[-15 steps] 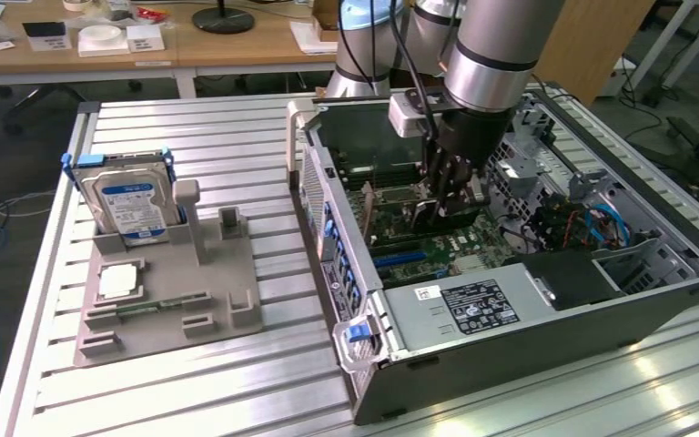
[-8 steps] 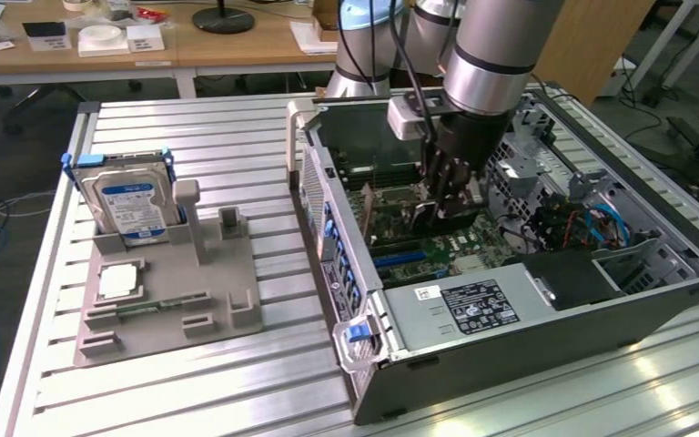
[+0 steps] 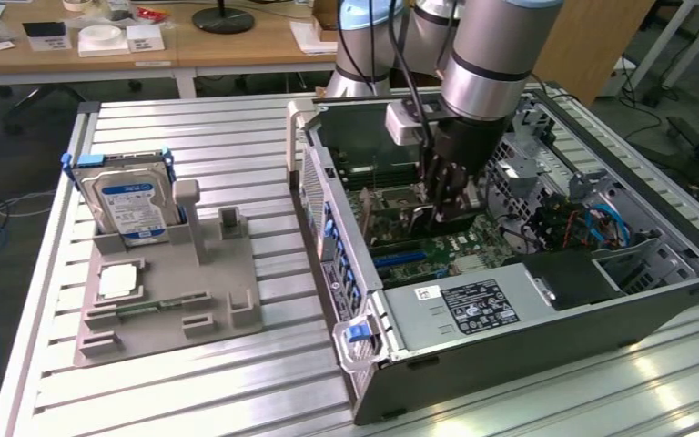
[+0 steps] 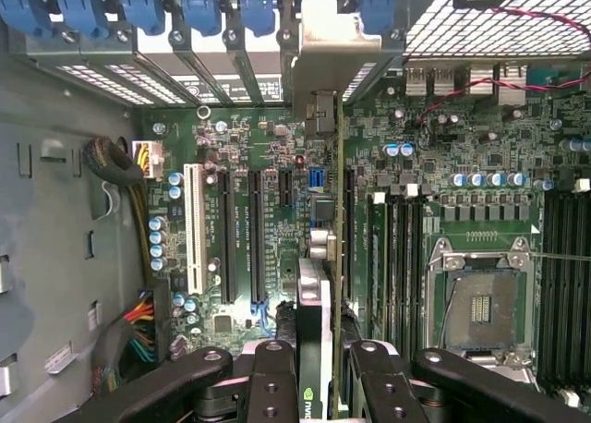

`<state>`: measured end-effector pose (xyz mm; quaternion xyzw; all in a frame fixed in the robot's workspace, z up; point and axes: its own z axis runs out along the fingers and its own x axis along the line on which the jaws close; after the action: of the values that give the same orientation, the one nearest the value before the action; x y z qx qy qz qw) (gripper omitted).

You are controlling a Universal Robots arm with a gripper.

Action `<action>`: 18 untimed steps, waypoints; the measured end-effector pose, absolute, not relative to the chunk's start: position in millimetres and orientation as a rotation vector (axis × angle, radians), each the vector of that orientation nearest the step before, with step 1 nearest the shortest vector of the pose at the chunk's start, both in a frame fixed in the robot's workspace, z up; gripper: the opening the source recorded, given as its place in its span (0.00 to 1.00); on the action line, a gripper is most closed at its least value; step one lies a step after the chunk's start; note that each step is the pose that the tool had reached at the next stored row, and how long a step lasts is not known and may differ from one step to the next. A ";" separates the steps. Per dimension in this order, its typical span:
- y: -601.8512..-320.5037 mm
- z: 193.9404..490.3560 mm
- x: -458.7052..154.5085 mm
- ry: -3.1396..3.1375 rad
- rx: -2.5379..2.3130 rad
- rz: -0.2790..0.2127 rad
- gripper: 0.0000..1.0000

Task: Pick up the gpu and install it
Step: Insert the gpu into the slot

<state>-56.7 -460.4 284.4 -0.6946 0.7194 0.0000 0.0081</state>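
The open computer case [image 3: 641, 300] at right of the exterior view holds a green motherboard [image 4: 277, 164]. Inside it, the gripper [image 4: 314, 368] clamps the thin gpu [image 4: 314, 303] edge-on, its pale metal bracket [image 4: 328, 35] by the blue slot clips. At left, a grey plastic holder [image 3: 167, 300] carries a hard drive [image 3: 131, 205].

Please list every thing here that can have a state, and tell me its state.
gripper: shut on the gpu, inside the case
gpu: held on edge above the motherboard, bracket toward the rear slots
computer case: lying on its side, side panel off
processor socket: empty
hard drive: standing upright in the grey holder
processor chip: lying flat on the grey holder
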 end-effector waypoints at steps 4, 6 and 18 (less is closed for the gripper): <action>-460.4 279.7 -56.9 2.250 -2.171 0.002 0.27; -460.4 277.6 -56.9 2.250 -2.172 0.003 0.27; -461.8 273.3 -60.7 2.250 -2.172 0.003 0.27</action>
<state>-60.7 -461.8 273.3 -0.6946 0.7194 0.0009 0.0072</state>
